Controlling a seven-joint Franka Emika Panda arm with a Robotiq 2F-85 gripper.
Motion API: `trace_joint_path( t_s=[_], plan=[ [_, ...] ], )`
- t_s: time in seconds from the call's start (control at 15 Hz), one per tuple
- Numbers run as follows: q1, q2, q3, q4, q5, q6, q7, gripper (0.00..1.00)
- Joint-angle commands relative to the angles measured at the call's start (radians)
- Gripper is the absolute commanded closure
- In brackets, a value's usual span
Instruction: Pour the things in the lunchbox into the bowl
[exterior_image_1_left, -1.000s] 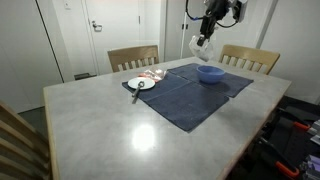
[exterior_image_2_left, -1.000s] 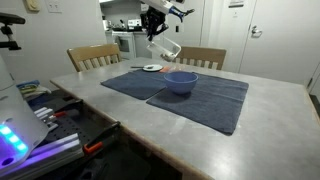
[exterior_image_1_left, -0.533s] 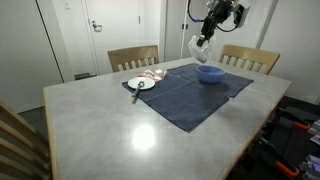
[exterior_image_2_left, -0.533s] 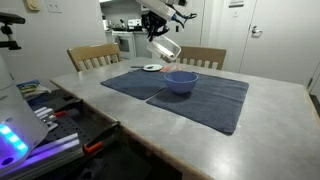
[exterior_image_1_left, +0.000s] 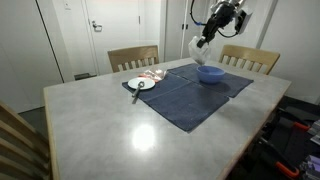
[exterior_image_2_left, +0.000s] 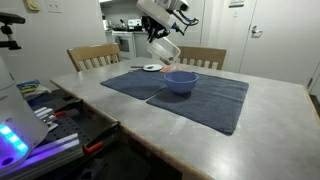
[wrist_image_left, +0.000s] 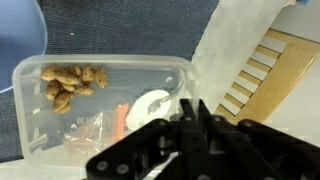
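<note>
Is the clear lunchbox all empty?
No, the wrist view shows a clump of brown nut-like bits lying inside the lunchbox.

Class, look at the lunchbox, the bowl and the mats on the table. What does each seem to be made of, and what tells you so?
The lunchbox looks like thin clear plastic, slightly cloudy: the dark background shows faintly through it. The bowl is smooth and blue, plastic or glazed ceramic; too small to tell. The mats look like dark blue fabric, matte, lying flat.
</note>
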Motion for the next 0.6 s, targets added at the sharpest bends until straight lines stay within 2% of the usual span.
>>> trace_joint_path(
  t_s=[0.0,0.2,0.27,0.53],
  plan=[
    [-0.021,-0.009,-0.010,-0.032,0.045,-0.013,-0.065,0.98],
    [-0.011,-0.001,-0.008,-0.021,0.015,-0.002,-0.024,0.98],
    [-0.012,0.000,-0.009,-0.023,0.015,-0.002,-0.024,0.93],
    [-0.011,0.000,-0.009,-0.023,0.015,-0.001,-0.023,0.93]
  ],
)
